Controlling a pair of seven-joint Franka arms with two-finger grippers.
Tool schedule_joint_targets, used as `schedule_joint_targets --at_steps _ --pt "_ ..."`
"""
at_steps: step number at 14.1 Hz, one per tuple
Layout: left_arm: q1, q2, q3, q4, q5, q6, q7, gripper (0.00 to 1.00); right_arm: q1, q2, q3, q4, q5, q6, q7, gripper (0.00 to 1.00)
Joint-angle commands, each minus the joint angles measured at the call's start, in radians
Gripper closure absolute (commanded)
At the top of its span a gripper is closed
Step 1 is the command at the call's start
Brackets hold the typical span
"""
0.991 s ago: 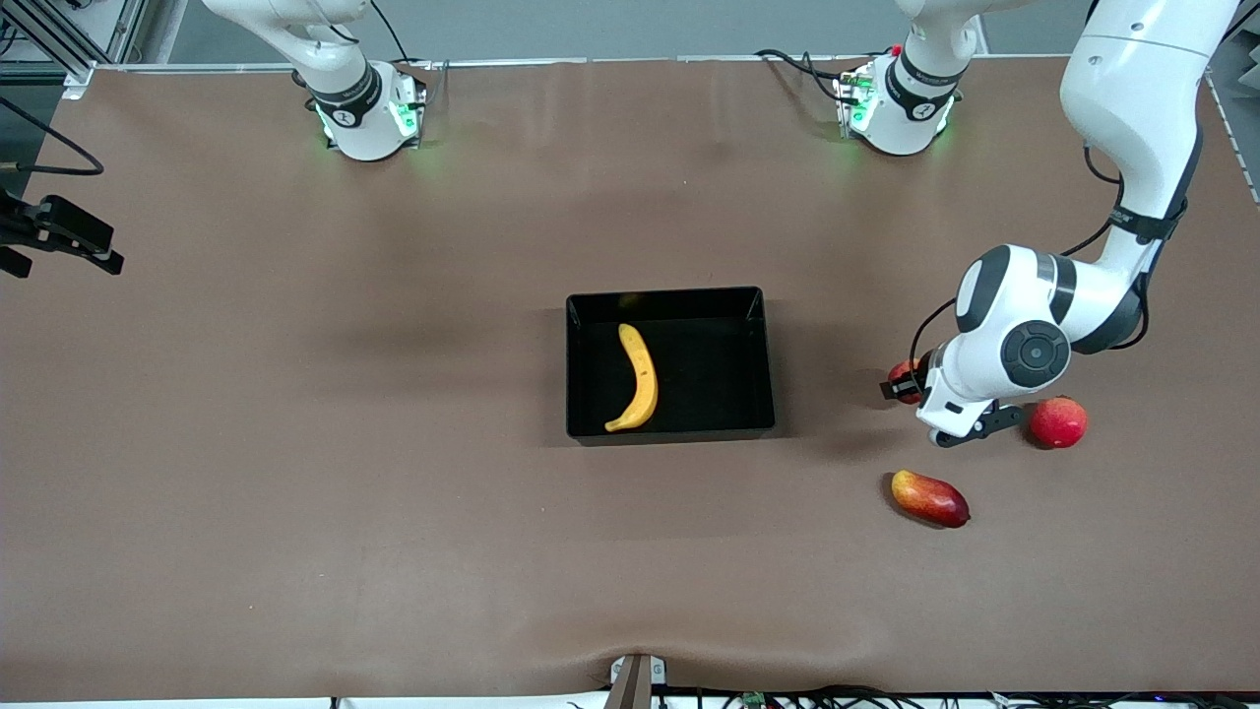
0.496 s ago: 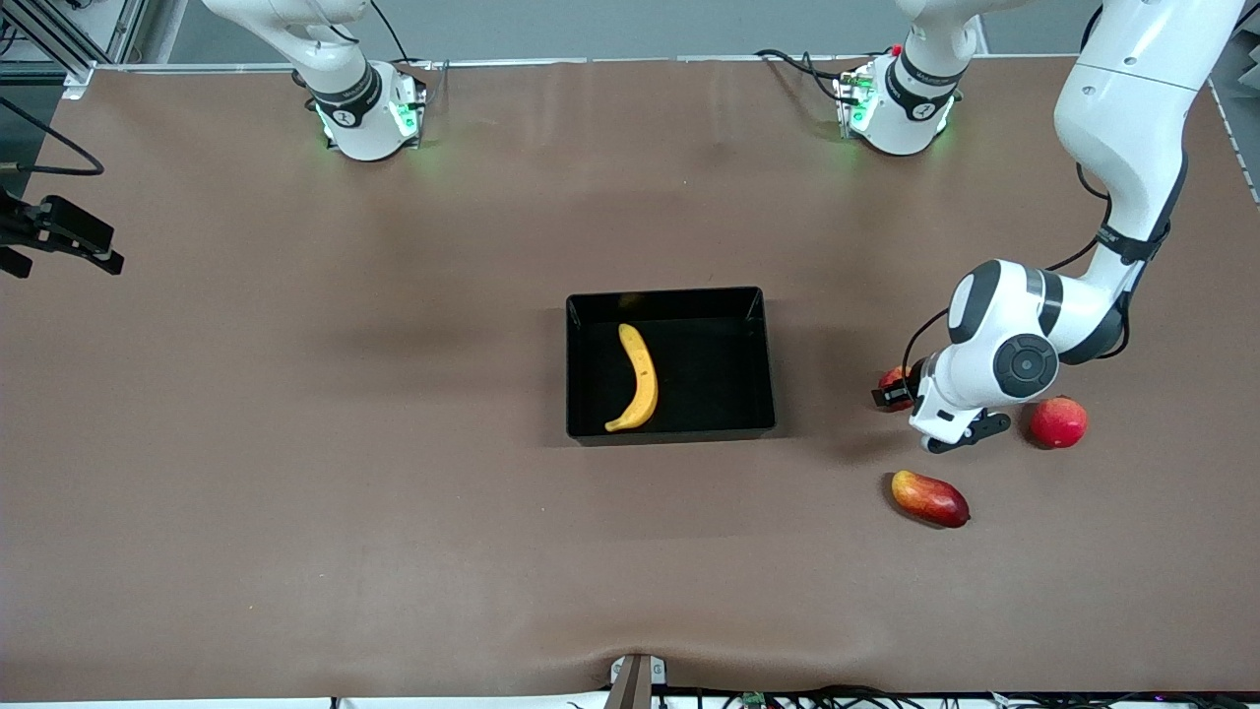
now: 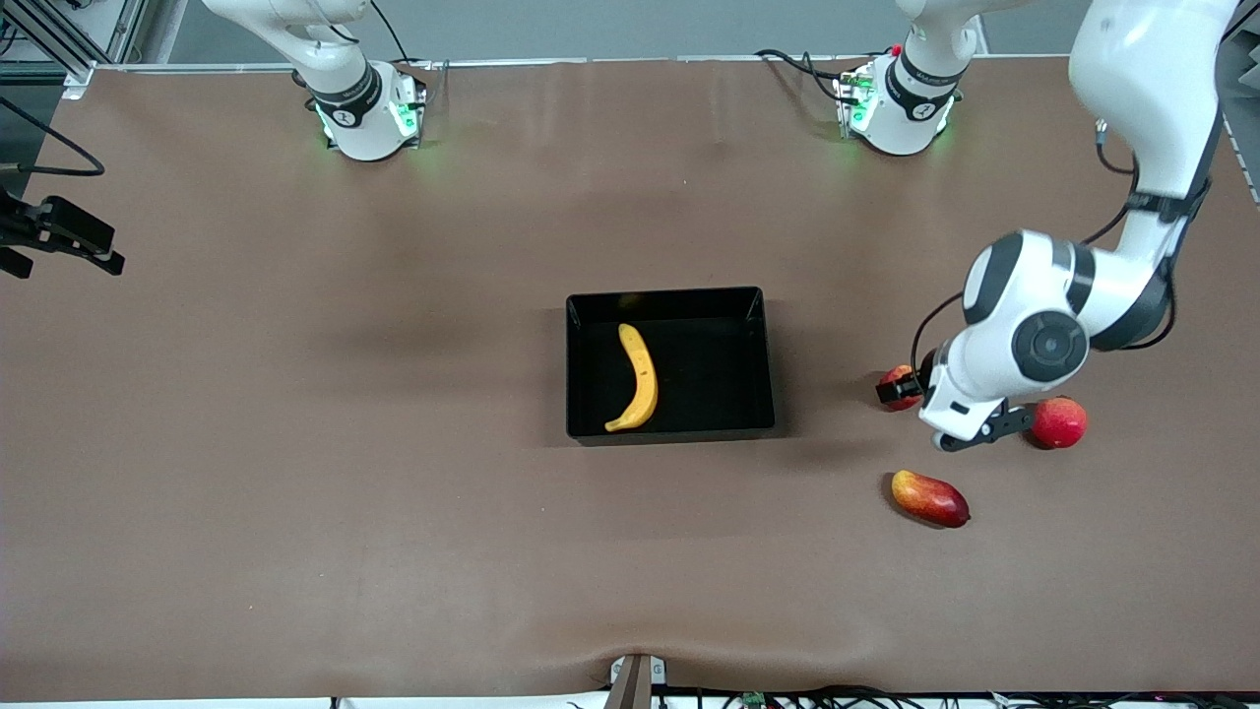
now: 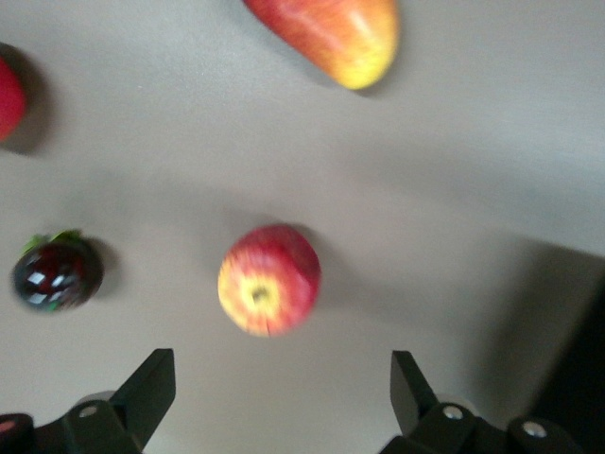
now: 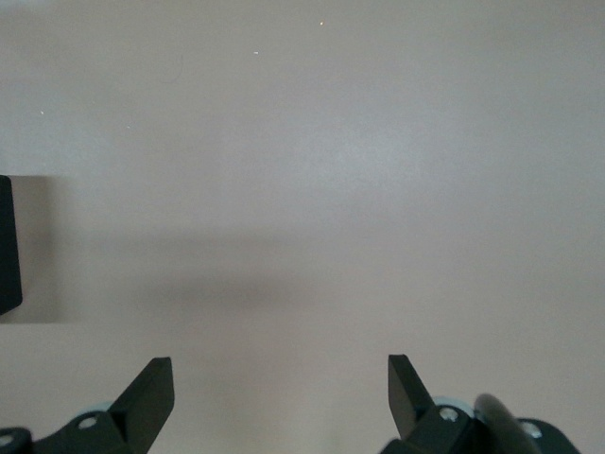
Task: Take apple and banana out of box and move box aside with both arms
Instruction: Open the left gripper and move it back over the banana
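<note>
The black box (image 3: 764, 356) stands mid-table with the yellow banana (image 3: 638, 378) lying in it. The small red apple (image 3: 896, 378) with yellowish streaks lies on the table toward the left arm's end from the box, partly hidden by the left arm's hand (image 3: 970, 394). In the left wrist view the apple (image 4: 269, 279) lies stem dimple up, just ahead of my open, empty left gripper (image 4: 281, 392), which hovers over it. My right gripper (image 5: 281, 392) is open and empty over bare table; that arm waits at its end.
A pinkish-red round fruit (image 3: 1058, 421) lies beside the left hand. A red-and-yellow mango (image 3: 929, 497) lies nearer the front camera. A dark glossy fruit with green leaves (image 4: 55, 272) lies next to the apple. A black corner (image 5: 8, 246) shows in the right wrist view.
The left arm's hand rose above the apple and shifted slightly back toward its own end of the table. The fruits, box and right arm have not moved.
</note>
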State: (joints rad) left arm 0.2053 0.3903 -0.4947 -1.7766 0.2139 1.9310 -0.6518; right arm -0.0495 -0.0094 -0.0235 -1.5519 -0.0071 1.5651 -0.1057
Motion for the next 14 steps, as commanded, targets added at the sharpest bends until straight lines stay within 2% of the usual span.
schedule_joint_targets --at_steps 1,2,4,6,9,14 --pt "-0.007 -0.016 -0.111 0.072 0.007 -0.073 -0.127 0.00 -0.018 0.017 0.013 0.024 -0.004 -0.005 0.008 0.00" --pt "-0.020 -0.010 -0.148 0.086 0.013 -0.069 -0.178 0.00 -0.018 0.017 0.013 0.024 -0.004 -0.005 0.008 0.00" --pt "-0.097 0.030 -0.160 0.130 0.027 -0.055 -0.210 0.00 -0.018 0.017 0.013 0.024 -0.004 -0.005 0.008 0.00" --pt "-0.196 0.090 -0.157 0.172 0.074 -0.023 -0.212 0.00 -0.018 0.019 0.013 0.024 -0.004 -0.005 0.008 0.00" --pt "-0.286 0.204 -0.157 0.213 0.186 0.064 -0.213 0.00 -0.018 0.020 0.013 0.024 -0.002 -0.003 0.008 0.00" --pt "-0.424 0.349 -0.107 0.281 0.216 0.239 -0.223 0.00 -0.021 0.060 0.013 0.027 -0.001 0.003 0.006 0.00"
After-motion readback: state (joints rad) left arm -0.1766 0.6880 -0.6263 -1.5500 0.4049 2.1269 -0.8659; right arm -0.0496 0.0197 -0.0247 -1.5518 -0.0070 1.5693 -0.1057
